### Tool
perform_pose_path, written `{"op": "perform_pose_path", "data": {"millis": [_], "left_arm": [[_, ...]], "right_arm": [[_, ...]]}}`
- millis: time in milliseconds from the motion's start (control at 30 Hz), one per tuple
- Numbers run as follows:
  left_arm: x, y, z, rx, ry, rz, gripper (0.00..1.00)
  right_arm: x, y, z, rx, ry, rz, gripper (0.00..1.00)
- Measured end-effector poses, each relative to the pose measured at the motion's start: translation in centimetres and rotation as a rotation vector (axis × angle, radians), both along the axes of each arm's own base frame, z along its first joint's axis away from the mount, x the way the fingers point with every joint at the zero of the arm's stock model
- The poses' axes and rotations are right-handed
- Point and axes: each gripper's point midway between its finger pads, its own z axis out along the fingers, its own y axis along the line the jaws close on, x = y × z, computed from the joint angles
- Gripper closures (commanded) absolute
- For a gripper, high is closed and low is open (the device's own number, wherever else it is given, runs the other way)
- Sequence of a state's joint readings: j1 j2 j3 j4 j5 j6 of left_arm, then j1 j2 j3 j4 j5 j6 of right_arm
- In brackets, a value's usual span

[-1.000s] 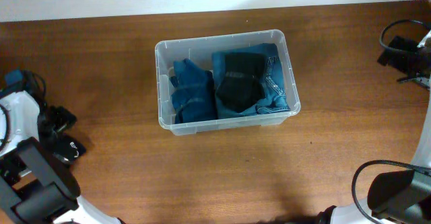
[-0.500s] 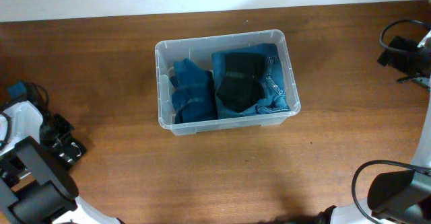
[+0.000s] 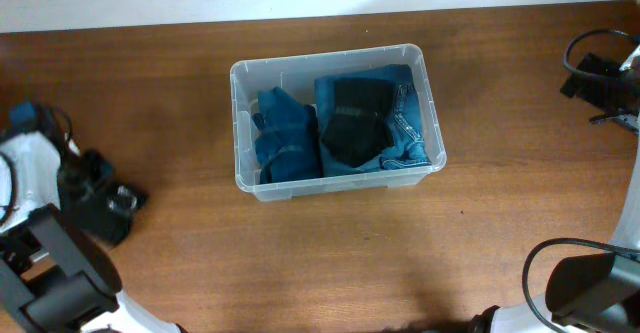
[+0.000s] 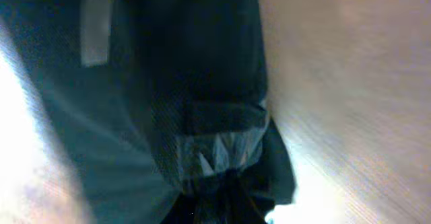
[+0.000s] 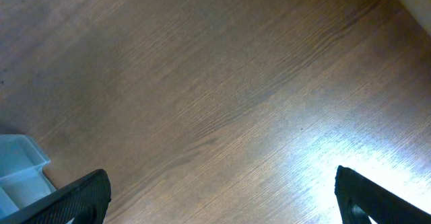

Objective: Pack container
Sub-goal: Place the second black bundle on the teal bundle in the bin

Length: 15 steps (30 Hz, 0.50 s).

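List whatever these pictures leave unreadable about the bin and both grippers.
- Left gripper: left wrist view is a dark blur, overhead too small; shut, but fingertips unclear.
- Container bottom: overhead, covered by blue clothes and a black garment.
- Container in right wrist view: only a corner, cut by the left edge.
- Right gripper: only fingertips show, cut by the bottom edge.

Left fingers [image 3: 127,199] apparently shifted toward the container [image 3: 238,123].
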State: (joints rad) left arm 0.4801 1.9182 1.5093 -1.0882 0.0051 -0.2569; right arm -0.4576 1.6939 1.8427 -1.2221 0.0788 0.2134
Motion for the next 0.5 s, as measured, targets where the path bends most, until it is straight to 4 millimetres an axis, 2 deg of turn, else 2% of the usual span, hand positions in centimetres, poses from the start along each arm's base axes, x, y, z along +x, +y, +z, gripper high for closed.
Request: {"op": "perform_pose_path", "data": {"millis": [133, 200, 300, 367, 433, 500], "left_arm": [[3.9, -2.8, 5.6, -0.002, -0.096, -0.122, 0.99], [6.0, -5.0, 9.1, 0.013, -0.162, -0.203, 0.99], [8.1, -9.0, 13.3, 0.034, -0.250, -0.323, 1.00], [9.1, -12.3, 15.6, 0.045, -0.303, -0.411, 0.99], [9.7, -15.8, 16.9, 0.047, -0.344, -0.501, 0.99], [9.8, -19.1, 17.5, 0.040, -0.364, -0.580, 0.99]], "right_arm": [[0.0, 0.0, 0.0, 0.000, 0.000, 0.000, 0.02], [0.0, 0.0, 0.0, 0.000, 0.000, 0.000, 0.02], [0.0, 0.0, 0.0, 0.000, 0.000, 0.000, 0.01], [0.0, 0.0, 0.0, 0.000, 0.000, 0.000, 0.01], [0.0, 0.0, 0.0, 0.000, 0.000, 0.000, 0.02], [0.0, 0.0, 0.0, 0.000, 0.000, 0.000, 0.01]]}}
